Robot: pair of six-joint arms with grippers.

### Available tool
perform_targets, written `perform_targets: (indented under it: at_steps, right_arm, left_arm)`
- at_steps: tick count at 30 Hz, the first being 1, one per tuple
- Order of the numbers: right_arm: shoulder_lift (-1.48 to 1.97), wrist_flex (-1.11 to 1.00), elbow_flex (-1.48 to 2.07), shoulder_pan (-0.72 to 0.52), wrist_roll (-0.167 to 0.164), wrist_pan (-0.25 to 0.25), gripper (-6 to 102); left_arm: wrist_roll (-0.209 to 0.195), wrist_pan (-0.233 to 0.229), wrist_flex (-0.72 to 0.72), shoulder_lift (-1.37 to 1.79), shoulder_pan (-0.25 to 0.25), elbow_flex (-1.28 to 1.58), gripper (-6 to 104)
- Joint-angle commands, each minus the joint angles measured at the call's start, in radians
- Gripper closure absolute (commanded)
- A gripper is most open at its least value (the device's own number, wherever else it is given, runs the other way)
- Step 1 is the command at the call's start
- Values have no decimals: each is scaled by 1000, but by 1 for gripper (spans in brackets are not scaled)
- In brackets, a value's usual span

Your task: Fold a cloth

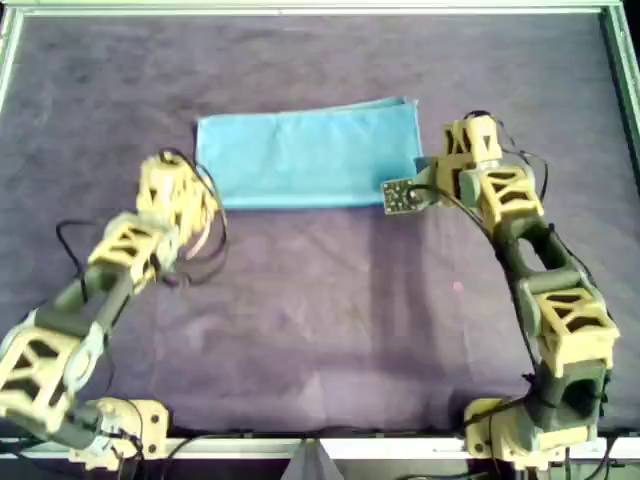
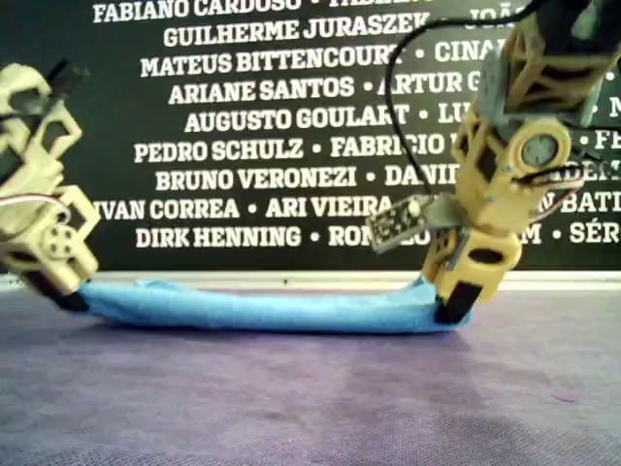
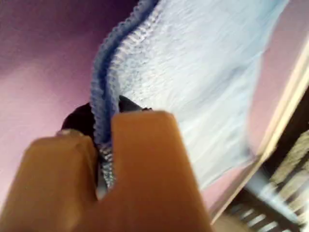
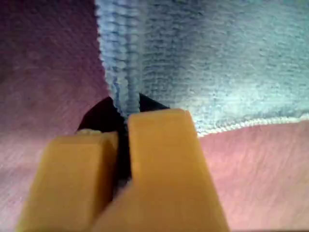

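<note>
The light blue cloth (image 1: 310,155) lies as a long folded rectangle on the purple table covering (image 1: 330,320). In the exterior view the cloth (image 2: 272,309) lies flat, with its end at that view's right lifted slightly. My first gripper (image 3: 105,145) is shut on a doubled edge of the cloth (image 3: 203,82). My second gripper (image 4: 123,125) is shut on another doubled edge of the cloth (image 4: 227,63). In the overhead view one arm's gripper (image 1: 180,190) is at the cloth's left end and the other arm's gripper (image 1: 445,165) at its right end. I cannot tell which arm is which.
A light metal frame (image 1: 300,8) runs around the table. A black banner with white names (image 2: 291,116) stands behind it. The arm bases (image 1: 120,425) (image 1: 520,430) sit at the edge at the bottom of the overhead view.
</note>
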Motion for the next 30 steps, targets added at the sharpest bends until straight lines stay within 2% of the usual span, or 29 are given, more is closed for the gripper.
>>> perform_targets:
  at_steps: [1,15,20,30]
  right_arm:
    - [127,61,-32,-14,0,-8,97]
    - [433,55,419,-11,-5,-8,97]
    - [540,14,555,-11,-57,-8,97]
    - [638,-89,782,-2,-58,-8,97]
  left_arm:
    - [3,3,0,144,-31,51,99]
    - [15,-11,0,198,-15,199,99]
    - [17,-11,0,262,-15,253,99]
    - [12,0,0,305,-15,342,99]
